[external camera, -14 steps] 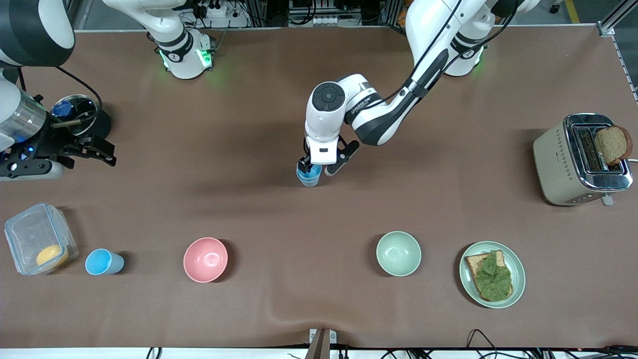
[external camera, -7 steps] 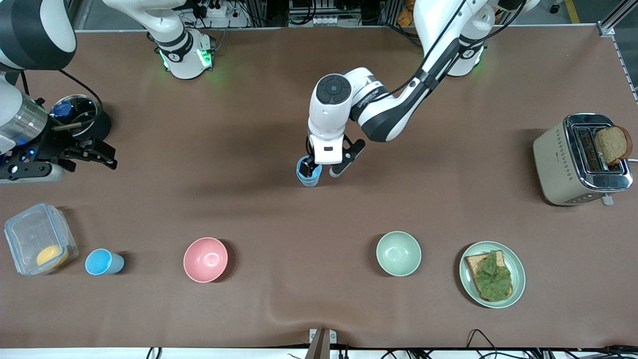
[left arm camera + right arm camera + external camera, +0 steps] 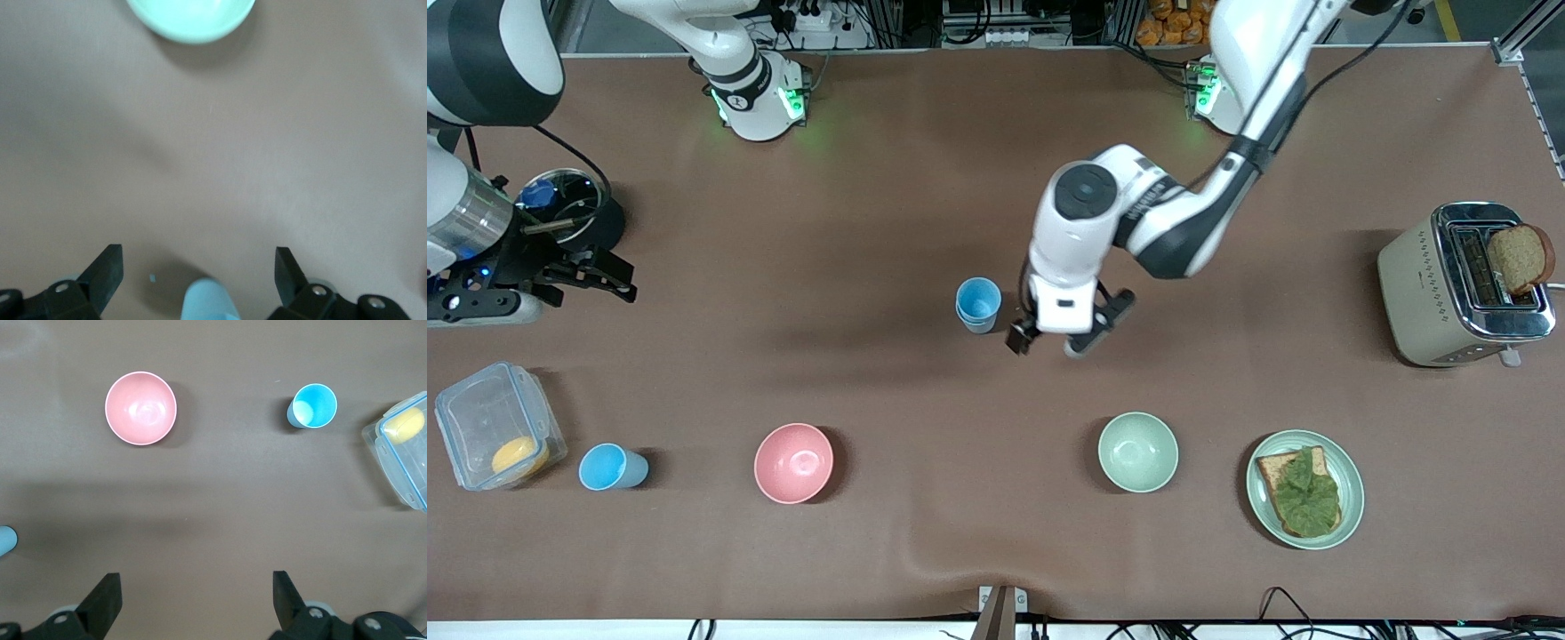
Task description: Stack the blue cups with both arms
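Two nested blue cups (image 3: 978, 305) stand upright near the middle of the worktop (image 3: 871, 373). The left pincer (image 3: 1056, 340) hangs just beside them, spread wide and empty. A third blue cup (image 3: 611, 468) stands near the front edge at the right arm's end, where the right pincer (image 3: 600, 276) waits, wide open, holding nothing.

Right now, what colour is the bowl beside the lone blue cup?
Pink; the bowl shows best in the right wrist view.
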Robot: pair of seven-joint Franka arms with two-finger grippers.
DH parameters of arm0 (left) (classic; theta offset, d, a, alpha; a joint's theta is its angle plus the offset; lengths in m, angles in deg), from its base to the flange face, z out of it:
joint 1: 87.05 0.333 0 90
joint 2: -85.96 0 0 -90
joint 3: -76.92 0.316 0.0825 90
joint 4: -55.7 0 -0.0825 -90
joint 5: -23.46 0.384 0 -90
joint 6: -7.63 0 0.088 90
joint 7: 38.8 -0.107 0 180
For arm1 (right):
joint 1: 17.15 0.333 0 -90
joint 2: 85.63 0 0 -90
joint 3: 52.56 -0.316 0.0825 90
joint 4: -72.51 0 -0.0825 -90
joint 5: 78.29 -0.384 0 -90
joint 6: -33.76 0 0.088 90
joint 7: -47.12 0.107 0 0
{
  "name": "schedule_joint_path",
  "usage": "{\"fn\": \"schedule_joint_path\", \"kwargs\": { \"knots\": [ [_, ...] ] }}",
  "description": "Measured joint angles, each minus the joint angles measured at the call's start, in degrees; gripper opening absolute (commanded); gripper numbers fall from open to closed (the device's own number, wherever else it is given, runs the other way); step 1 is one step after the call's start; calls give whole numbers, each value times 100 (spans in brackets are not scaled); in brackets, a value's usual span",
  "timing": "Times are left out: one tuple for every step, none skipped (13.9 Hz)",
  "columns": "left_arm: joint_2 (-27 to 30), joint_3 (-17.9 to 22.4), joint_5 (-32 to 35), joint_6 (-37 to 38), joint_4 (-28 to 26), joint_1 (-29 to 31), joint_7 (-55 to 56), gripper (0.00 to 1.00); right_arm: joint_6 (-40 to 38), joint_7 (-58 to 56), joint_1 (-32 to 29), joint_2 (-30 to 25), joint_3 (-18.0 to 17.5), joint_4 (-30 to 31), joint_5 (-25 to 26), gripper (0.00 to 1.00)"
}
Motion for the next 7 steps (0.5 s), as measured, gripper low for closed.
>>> {"fn": "schedule_joint_path", "kwargs": {
  "knots": [
    [0, 2, 0, 0, 35, 138, -277, 100, 1, 0, 0, 0, 0, 1, -1, 100],
    [0, 4, 0, 0, 59, 271, -576, 100, 2, 0, 0, 0, 0, 2, -1, 100],
    [0, 7, 0, 0, 66, 401, -901, 100, 3, 0, 0, 0, 0, 2, -1, 100],
    [-4, 13, 0, 2, 65, 542, -1267, 100, 3, 0, 0, 0, 0, 3, -1, 100],
    [-11, 21, 0, 4, 65, 708, -1694, 100, 4, 0, 0, 0, 0, 4, -1, 100],
    [-21, 28, 0, 4, 67, 905, -2178, 100, 4, 0, 0, 0, 1, 5, -1, 100],
    [-32, 32, 0, 4, 74, 1136, -2737, 100, 4, 0, 0, 0, 0, 5, -2, 100]
  ]
}}
